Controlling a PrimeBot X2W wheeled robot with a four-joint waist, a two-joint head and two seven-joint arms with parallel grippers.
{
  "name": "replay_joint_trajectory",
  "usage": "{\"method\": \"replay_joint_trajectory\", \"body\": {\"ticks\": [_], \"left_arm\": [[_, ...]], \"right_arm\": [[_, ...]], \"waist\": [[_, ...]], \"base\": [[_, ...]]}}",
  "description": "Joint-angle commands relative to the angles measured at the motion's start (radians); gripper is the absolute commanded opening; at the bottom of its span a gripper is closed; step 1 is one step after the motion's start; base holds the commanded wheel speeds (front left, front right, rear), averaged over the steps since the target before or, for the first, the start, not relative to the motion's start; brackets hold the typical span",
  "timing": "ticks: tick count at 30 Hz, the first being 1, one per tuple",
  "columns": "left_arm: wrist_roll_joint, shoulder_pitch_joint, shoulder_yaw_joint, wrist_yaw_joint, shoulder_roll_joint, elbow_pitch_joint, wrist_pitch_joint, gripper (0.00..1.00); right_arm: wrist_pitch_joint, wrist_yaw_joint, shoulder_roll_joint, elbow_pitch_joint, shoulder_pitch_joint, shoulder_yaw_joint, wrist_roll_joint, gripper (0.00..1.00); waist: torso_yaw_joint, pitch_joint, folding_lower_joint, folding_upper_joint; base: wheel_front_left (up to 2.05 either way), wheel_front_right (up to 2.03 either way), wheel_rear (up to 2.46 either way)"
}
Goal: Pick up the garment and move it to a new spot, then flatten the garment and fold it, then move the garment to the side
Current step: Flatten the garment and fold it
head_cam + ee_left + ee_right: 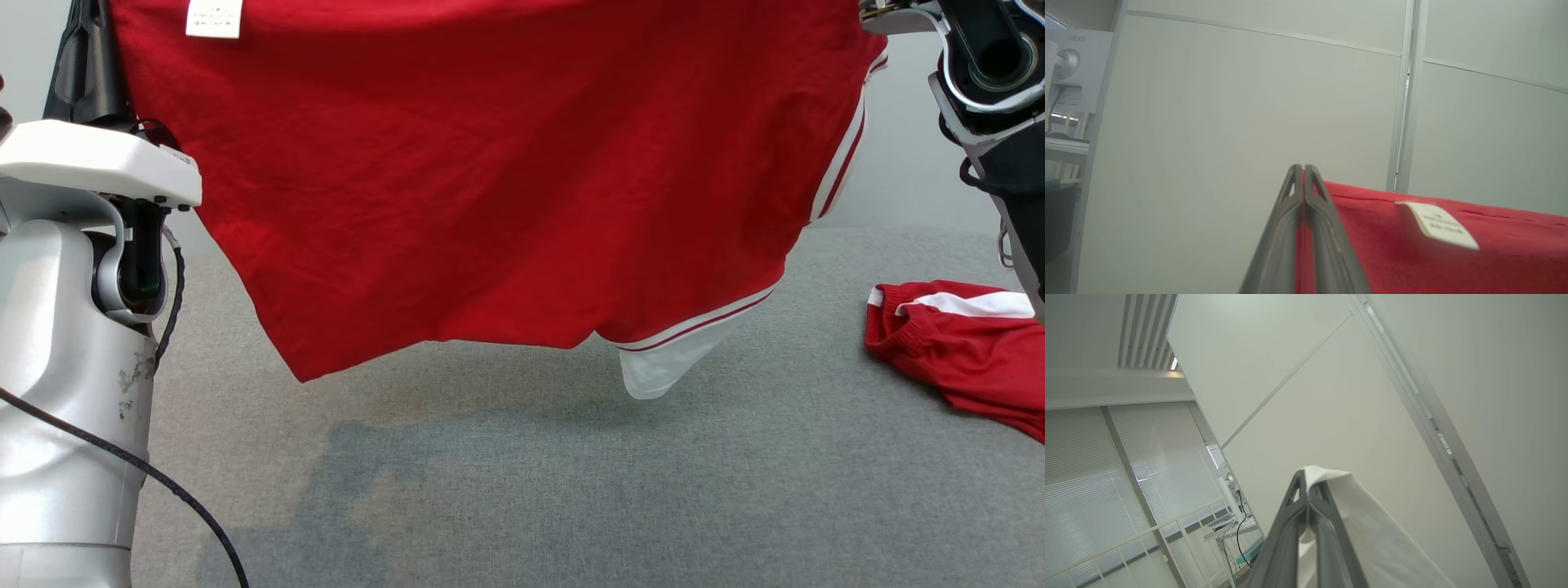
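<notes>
The red shirt hangs spread out in the air above the grey counter [571, 490], held by the top edge. No part of them touches the counter. The left tool [1303, 171] is clenched on one red corner, close to the white label [214, 16]. The right tool [1306, 475] is clenched on white cloth at the other end. A white sleeve dangles below the striped seam, the part nearest the counter.

The step in hand looks like carrying the shirt to a fresh spot and laying them down flat. It probably goes best with the two tools level and well apart, so the top edge is taut and the cloth hangs without a sag. Lowering until the lower edge meets the counter first, then drawing the top edge away from it, should let the fabric unroll smooth. The loose sleeve may tuck under and leave a lump. Neither grip ought to loosen before most of the cloth rests down.

A second red garment [963, 351] lies crumpled on the counter's right side. The landing spot is better chosen clear of it.
</notes>
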Motion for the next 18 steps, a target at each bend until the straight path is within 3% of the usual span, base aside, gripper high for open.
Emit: {"method": "replay_joint_trajectory", "body": {"ticks": [1,18], "left_arm": [[0.000,-0.011,0.003,0.005,0.002,0.005,-0.007,0.00],[-0.029,-0.061,-0.019,-0.016,0.000,0.081,0.051,0.00]], "right_arm": [[-0.007,0.001,0.005,0.009,-0.014,-0.003,0.008,0.00],[0.017,0.001,0.034,0.146,-0.071,0.029,-0.022,0.00]], "waist": [[0.000,-0.002,0.0000,0.0000],[0.008,0.066,0.0000,0.0000]], "base": [[0.00,0.00,0.00],[0.00,0.00,0.00]]}}
